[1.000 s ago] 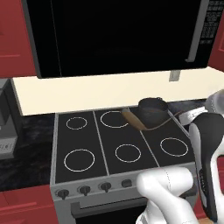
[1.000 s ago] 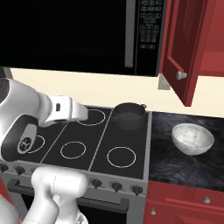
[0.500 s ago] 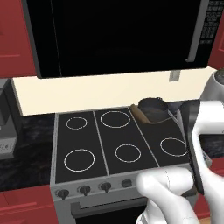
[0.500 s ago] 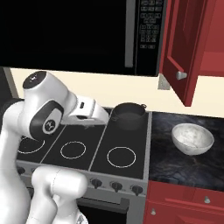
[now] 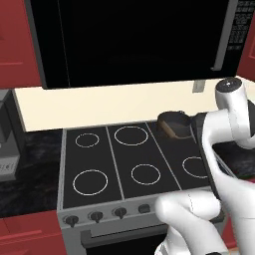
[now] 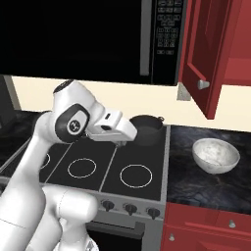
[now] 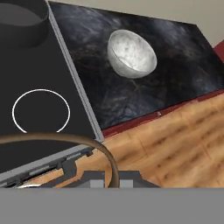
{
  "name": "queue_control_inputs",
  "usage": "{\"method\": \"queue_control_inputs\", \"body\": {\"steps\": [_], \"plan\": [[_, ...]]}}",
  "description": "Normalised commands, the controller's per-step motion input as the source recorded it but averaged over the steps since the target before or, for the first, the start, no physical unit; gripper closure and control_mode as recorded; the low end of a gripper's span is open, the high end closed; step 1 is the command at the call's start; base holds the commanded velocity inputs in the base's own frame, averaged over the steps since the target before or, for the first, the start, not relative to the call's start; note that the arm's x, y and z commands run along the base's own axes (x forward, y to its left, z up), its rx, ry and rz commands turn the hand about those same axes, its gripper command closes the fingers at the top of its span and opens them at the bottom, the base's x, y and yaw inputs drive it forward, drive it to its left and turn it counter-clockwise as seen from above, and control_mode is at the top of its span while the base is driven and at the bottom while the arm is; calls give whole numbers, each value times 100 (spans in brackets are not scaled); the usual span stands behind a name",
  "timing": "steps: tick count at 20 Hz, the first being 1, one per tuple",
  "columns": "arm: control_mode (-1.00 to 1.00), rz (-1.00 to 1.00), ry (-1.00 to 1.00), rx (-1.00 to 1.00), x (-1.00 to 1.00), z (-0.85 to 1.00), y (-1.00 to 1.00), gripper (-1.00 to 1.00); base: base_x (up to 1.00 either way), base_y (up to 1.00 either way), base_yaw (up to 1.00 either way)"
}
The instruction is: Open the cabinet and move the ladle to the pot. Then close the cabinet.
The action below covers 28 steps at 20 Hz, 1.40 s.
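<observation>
Carrying ladle (image 7: 103,153), clenched in gripper (image 6: 122,139), toward pot (image 6: 146,128) at stove's back right corner; cabinet (image 6: 208,54) door hanging open for closing afterwards.

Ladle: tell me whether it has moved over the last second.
Yes. The ladle has shifted right across the stove, and its bowl end is now at the pot.

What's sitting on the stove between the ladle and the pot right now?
Nothing visible. The ladle is in the gripper, right beside the pot at the stove's back right corner, with only bare stovetop between them. The bowl sits off on the counter to the right.
</observation>
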Motion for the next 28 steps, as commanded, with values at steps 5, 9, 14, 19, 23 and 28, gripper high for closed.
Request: {"method": "queue_control_inputs", "body": {"steps": [5, 9, 14, 19, 23, 28], "plan": [[-100, -17, 13, -1, 65, -5, -45, 100, 0, 0, 0], [-100, -10, 4, 0, 69, -19, -26, 100, 0, 0, 0], [-100, -7, 0, 0, 73, -30, -14, 100, 0, 0, 0], [-100, -8, -1, -3, 54, -45, -15, 100, 0, 0, 0], [-100, -4, -3, -4, 29, -55, -19, 100, 0, 0, 0], [-100, -3, -5, -4, 19, -45, -23, 100, 0, 0, 0]]}}
